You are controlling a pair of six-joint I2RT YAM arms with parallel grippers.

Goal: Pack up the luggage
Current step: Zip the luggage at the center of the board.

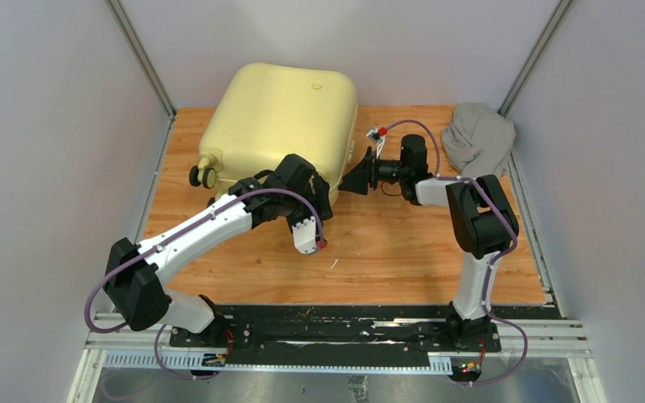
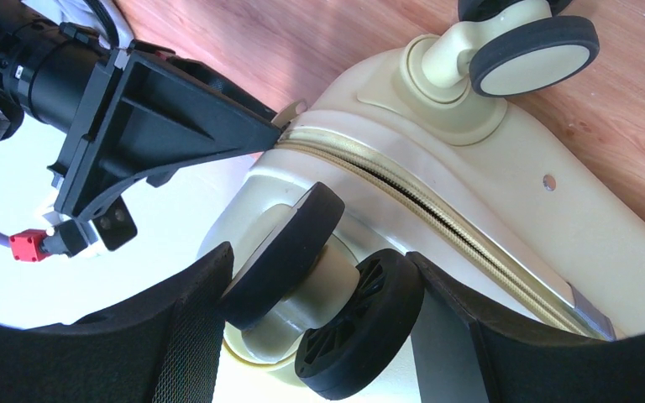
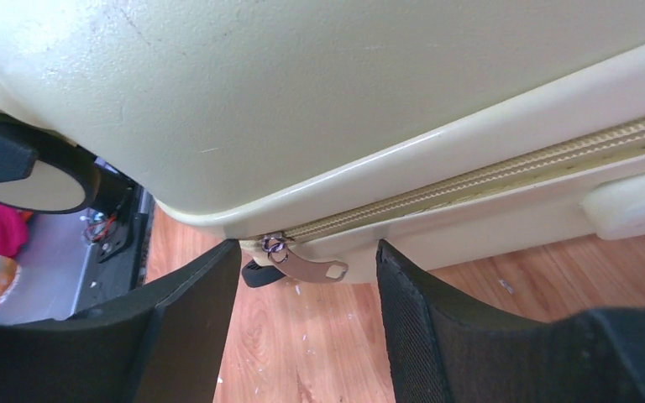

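Top view, luggage (image 1: 281, 117): pale yellow hard-shell suitcase, closed, lying flat at the far left of the wooden counter (image 1: 403, 243).
Top view, garment (image 1: 477, 134): grey cloth, heaped in the far right corner, apart from the luggage.
Left wrist view, left fingers (image 2: 176, 336): clamped on the twin caster wheel (image 2: 319, 285) at a luggage corner.
Right wrist view, right fingers (image 3: 193, 319): wide apart; metal zipper pull (image 3: 309, 267) hangs between them, untouched.

The left arm (image 1: 218, 220) covers the near corner of the luggage (image 1: 277, 117) from above. The upper wheel pair (image 2: 531, 54) is cut by the picture edge. Whether the jaws of the left gripper (image 2: 319, 256) press the lower wheels (image 2: 285, 243) is not clear.
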